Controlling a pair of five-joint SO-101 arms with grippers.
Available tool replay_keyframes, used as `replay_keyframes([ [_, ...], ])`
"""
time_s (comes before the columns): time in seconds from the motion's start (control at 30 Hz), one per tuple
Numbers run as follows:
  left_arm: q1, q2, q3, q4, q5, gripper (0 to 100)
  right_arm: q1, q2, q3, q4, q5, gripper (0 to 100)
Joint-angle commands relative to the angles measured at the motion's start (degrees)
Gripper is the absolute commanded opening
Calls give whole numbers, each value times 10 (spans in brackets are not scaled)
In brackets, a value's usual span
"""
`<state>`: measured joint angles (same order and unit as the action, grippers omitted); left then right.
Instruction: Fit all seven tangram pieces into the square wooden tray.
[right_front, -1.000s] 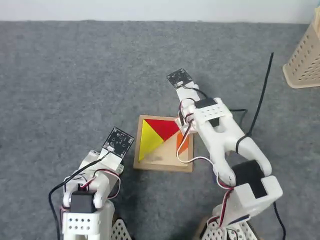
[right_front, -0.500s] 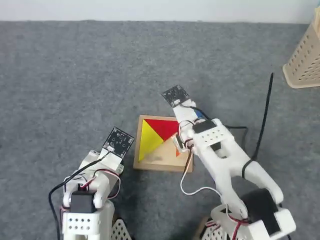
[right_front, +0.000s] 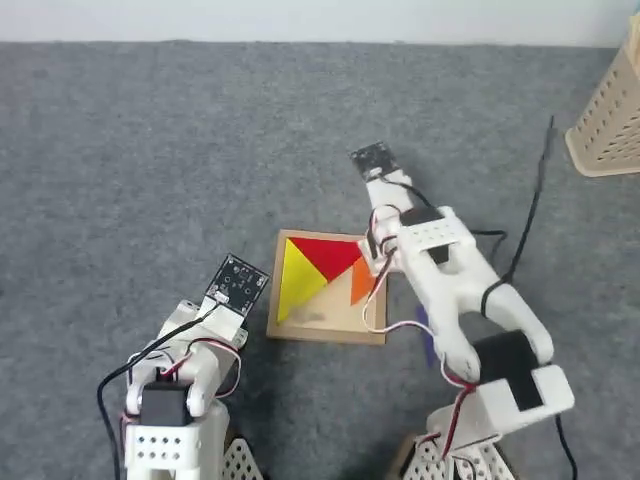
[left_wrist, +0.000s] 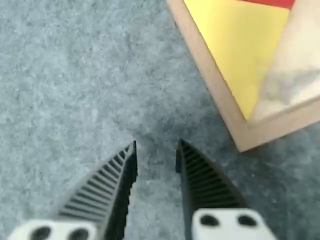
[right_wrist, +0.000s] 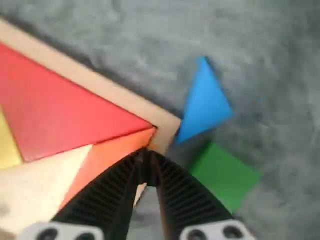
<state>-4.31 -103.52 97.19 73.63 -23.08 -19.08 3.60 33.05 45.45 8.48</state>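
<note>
The square wooden tray (right_front: 326, 332) lies mid-table and holds a yellow triangle (right_front: 297, 280), a red triangle (right_front: 326, 255) and an orange piece (right_front: 363, 284) along its right side. My right gripper (right_wrist: 146, 156) is shut, its tips low over the orange piece (right_wrist: 105, 162) by the tray's far right corner (right_wrist: 165, 125). Just outside that corner, a blue triangle (right_wrist: 205, 105) and a green square (right_wrist: 225, 175) lie on the carpet. My left gripper (left_wrist: 156, 150) is open with nothing in it, just above the carpet off the tray's near left corner (left_wrist: 240, 137).
Grey carpet covers the table. A purple piece (right_front: 424, 335) peeks out beside the right arm (right_front: 450, 280). A perforated plastic basket (right_front: 610, 120) stands at the far right edge. The left arm (right_front: 185, 375) sits at the front left.
The right arm swung left and nearer over the tray half a second ago, then back right and farther. The left arm has not moved.
</note>
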Motion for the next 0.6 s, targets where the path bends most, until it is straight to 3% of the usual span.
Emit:
replay_keyframes([
  [0.0,-3,-12,-7,-1,6,119,8,-42,-20,30,5,6],
  [0.23,-3,-12,-7,-1,6,119,11,-183,-15,134,1,6],
  [0.43,-3,-12,-7,-1,6,119,42,-263,55,148,9,6],
  [0.57,-3,-12,-7,-1,6,119,91,-268,88,155,68,13],
])
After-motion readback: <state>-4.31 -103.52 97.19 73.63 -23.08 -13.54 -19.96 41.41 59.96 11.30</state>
